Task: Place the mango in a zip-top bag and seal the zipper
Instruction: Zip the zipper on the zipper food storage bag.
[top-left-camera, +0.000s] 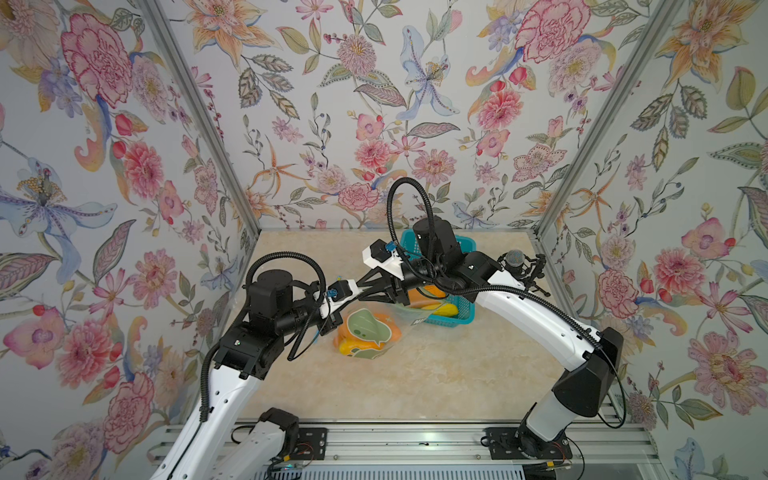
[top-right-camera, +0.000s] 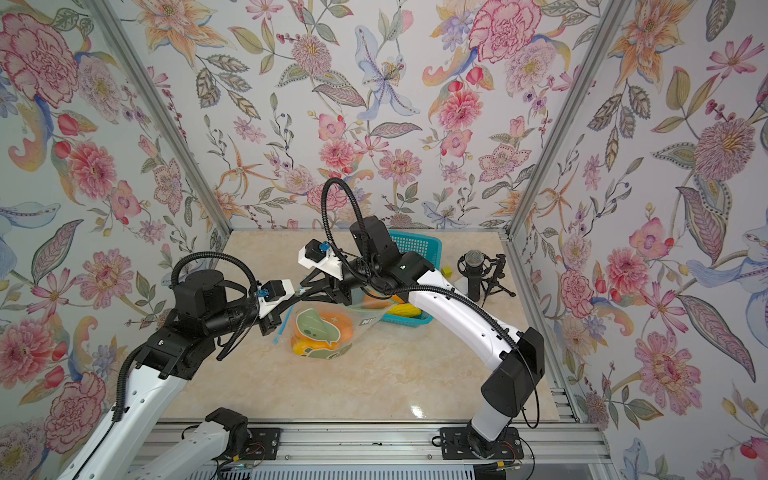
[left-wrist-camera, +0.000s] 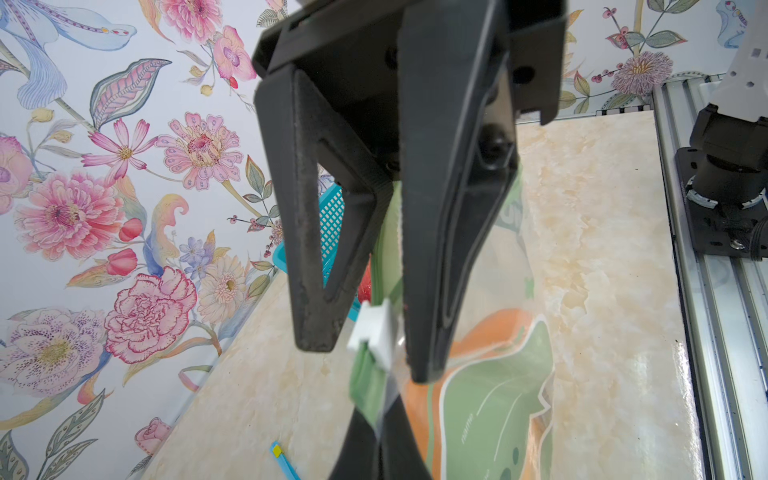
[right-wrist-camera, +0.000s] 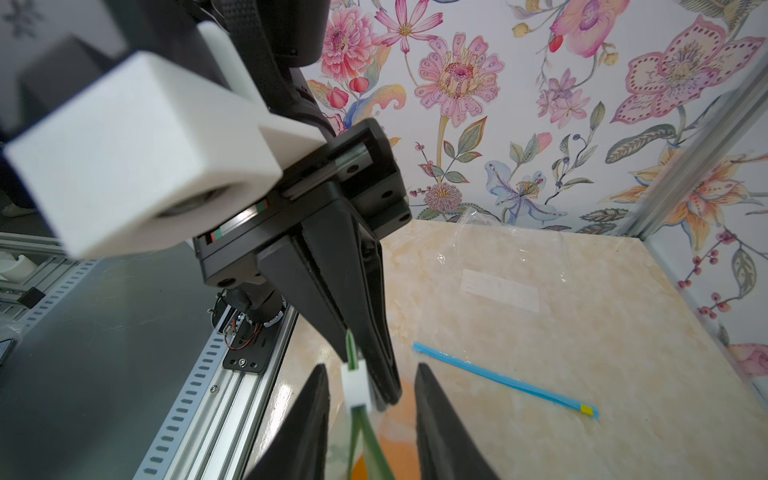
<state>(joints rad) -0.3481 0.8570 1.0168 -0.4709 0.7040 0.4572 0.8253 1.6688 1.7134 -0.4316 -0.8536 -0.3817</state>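
- Two containers are showing: a clear zip bag printed in orange and green, and a teal basket on the table just behind it.
- Held up by its mouth, the zip bag is holding the mango, which is showing yellow-orange through the plastic.
- Yellow and orange fruit is resting in the basket.
- At the bag's mouth, the left gripper is pinching the green zipper strip, with its jaws together on it.
- Facing it, the right gripper is standing with its jaws apart, one finger on each side of the white slider, and a gap is showing on both sides.
- White letters on the zip bag are beginning with "N"; the arm is hiding the rest.
- Only the right wrist view is showing a second clear bag, lying flat on the table with a white label too faint to read.
- Only the left wrist view is showing something red by the basket.
- A blue strip is lying on the table near the zip bag.
- Only the top views are showing a microphone, standing beside the basket.
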